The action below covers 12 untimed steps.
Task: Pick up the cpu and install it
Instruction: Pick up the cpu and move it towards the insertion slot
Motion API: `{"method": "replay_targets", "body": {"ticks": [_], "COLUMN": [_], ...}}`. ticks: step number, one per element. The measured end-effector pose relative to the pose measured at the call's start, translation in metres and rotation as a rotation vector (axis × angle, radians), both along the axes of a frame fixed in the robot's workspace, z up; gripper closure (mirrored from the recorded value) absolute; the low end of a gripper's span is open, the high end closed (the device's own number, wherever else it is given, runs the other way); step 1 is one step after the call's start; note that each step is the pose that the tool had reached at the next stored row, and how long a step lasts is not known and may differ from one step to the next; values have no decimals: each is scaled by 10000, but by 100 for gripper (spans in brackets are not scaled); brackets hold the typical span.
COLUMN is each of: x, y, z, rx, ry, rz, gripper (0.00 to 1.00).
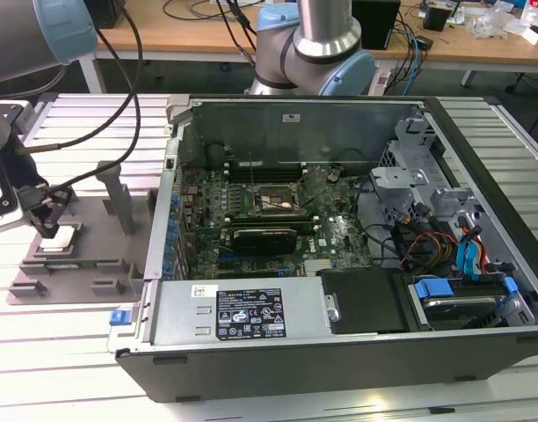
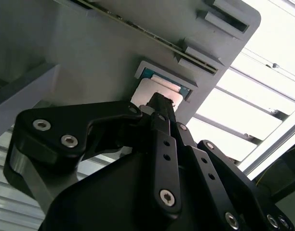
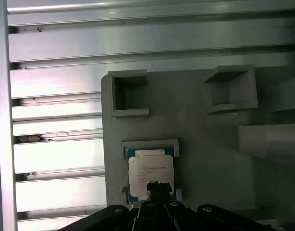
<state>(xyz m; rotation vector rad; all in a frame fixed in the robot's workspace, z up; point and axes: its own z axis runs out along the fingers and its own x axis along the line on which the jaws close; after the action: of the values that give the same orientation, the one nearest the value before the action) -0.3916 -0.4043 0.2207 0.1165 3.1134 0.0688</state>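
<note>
The cpu [image 1: 61, 237] is a small silvery square lying flat in a framed pocket of the gray fixture plate [image 1: 102, 264], at the exterior view's left. It shows in both wrist views, cpu [image 3: 150, 173] and cpu [image 2: 154, 91]. My gripper [image 1: 47, 227] hangs right over it, black fingers drawn together into one narrow tip. That gripper tip [image 3: 157, 186] sits above one edge of the chip, and the same gripper tip [image 2: 159, 102] reaches its metal top. I cannot tell whether it touches. The motherboard's black socket [image 1: 272, 201] lies open inside the computer case.
The open computer case [image 1: 357, 360] takes up the middle and the exterior view's right, with cables, drive bays and a raised wall [image 1: 168, 220] facing the fixture. Upright gray posts [image 1: 119, 193] stand on the fixture plate. Slotted aluminium table [image 3: 56, 154] surrounds it. The arm's base [image 1: 313, 53] stands behind.
</note>
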Motion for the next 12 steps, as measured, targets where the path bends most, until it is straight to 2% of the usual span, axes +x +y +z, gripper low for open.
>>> {"method": "replay_targets", "body": {"ticks": [2, 3, 4, 5, 6, 7, 11, 12], "x": [0, 0, 0, 0, 0, 0, -1, -1], "y": [0, 0, 0, 0, 0, 0, 0, 1], "z": [-1, -1, -1, -1, -2, -2, -4, -11], "rx": [0, 0, 0, 0, 0, 1, 0, 3], "ry": [0, 0, 0, 0, 0, 0, 0, -4], "rz": [0, 0, 0, 0, 0, 0, 0, -1], "gripper": [89, 84, 84, 77, 64, 58, 34, 34]}}
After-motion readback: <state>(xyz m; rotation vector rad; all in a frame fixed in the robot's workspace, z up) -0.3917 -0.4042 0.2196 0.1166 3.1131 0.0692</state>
